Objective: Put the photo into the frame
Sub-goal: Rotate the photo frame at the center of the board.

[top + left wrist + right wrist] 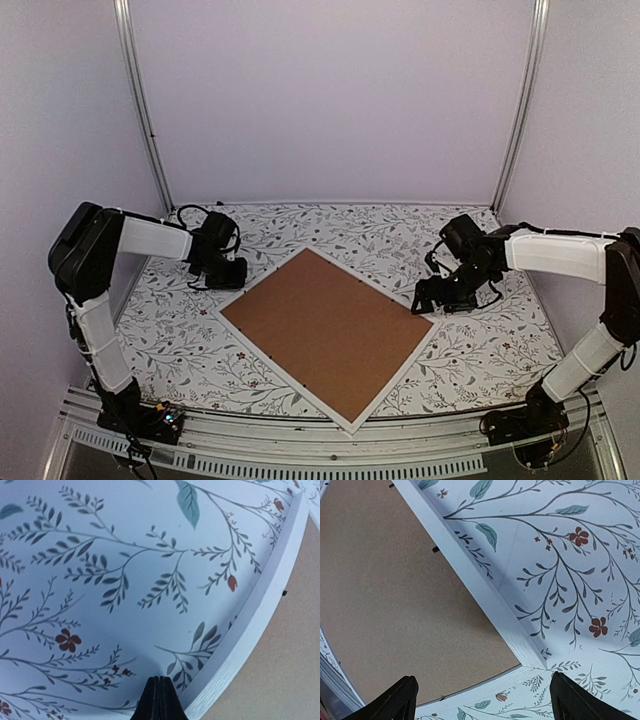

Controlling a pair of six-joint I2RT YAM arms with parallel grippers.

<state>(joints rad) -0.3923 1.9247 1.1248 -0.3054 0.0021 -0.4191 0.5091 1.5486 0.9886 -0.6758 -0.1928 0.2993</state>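
Floral-patterned bench (pixel 480 350), seen from above, w/ one arm at each side. The frame (pixel 485 600) lies flat at centre, back side up, turned cornerwise like a diamond. Its opening is filled by a brown backing board (pixel 325 335), seated flush inside the white edges. The photo is not seen in any view; whether it lies under the board cannot be told.

The left claw (pixel 159 685) is pressed fully closed, holding nothing, low over the bench just beside the frame's left edge. The right claw (pixel 482 682) is spread wide, holding nothing, above the frame's right corner.

A small black tab (pixel 436 549) shows at the board's edge, prob. a retainer.

If the board is to be lifted, tabs should be turned aside first. One frame edge should be pinned down while the board is raised at a corner, slowly, so the frame is not dragged.
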